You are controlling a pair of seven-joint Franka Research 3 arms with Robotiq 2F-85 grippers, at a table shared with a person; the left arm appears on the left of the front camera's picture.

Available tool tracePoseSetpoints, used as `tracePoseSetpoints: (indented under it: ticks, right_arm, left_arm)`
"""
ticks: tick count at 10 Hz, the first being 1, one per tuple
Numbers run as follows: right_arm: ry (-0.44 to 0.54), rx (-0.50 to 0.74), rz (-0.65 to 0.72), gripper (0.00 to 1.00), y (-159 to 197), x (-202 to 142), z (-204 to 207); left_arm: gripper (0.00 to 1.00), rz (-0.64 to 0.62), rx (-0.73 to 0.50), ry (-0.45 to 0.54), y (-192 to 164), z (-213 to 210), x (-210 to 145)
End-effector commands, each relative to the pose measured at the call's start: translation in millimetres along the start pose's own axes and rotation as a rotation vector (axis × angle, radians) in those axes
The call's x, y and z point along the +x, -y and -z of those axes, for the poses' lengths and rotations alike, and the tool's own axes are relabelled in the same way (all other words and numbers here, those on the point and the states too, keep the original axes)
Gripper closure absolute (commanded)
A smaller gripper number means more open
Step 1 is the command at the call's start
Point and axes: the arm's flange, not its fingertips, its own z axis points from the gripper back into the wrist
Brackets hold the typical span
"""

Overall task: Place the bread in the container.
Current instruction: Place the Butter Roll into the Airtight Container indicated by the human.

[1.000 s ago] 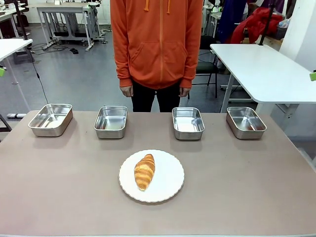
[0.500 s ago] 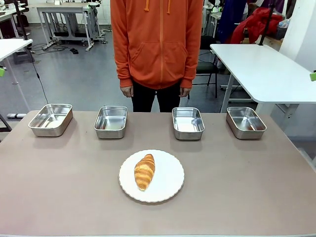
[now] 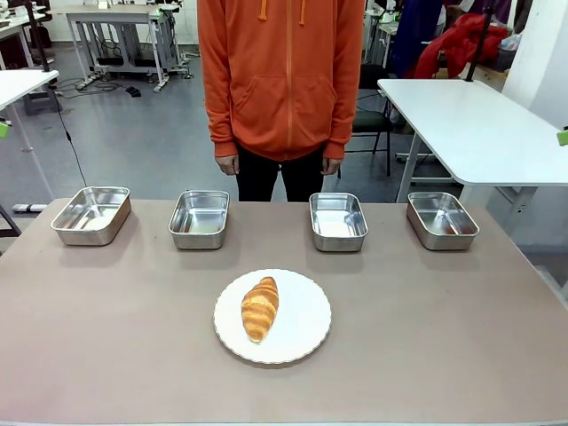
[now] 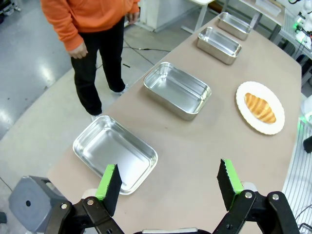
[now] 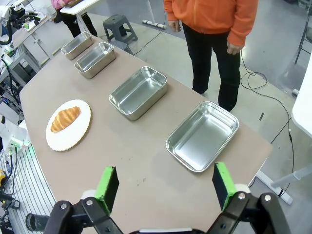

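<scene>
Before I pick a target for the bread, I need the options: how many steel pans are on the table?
4, in one row: far-left pan, centre-left pan, centre-right pan, far-right pan. None seems hidden.

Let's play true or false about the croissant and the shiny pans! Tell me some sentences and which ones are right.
1. The croissant lies on the white plate. True.
2. Four metal pans stand in a row behind the plate. True.
3. One pan holds the croissant. False: it is on the plate.
4. The left tool and the right tool are shut. False: both are open and hold nothing.
5. The person lifts a pan. False: the hands hang down empty.
</scene>
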Motion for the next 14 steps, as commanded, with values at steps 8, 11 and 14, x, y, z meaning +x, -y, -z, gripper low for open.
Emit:
tracePoseSetpoints:
  ticks: [8, 11, 14]
  right_arm:
    - [0.019, 0.006, -0.010, 0.00, 0.6, 0.8, 0.7]
    - [0.019, 0.006, -0.010, 0.00, 0.6, 0.8, 0.7]
    - [0.019, 0.006, -0.010, 0.00, 0.6, 0.8, 0.7]
  left_arm:
    - [0.00, 0.002, 0.000, 0.008, 0.8, -1.0, 1.4]
    - [0.00, 0.002, 0.000, 0.008, 0.8, -1.0, 1.4]
    - [0.00, 0.002, 0.000, 0.008, 0.8, -1.0, 1.4]
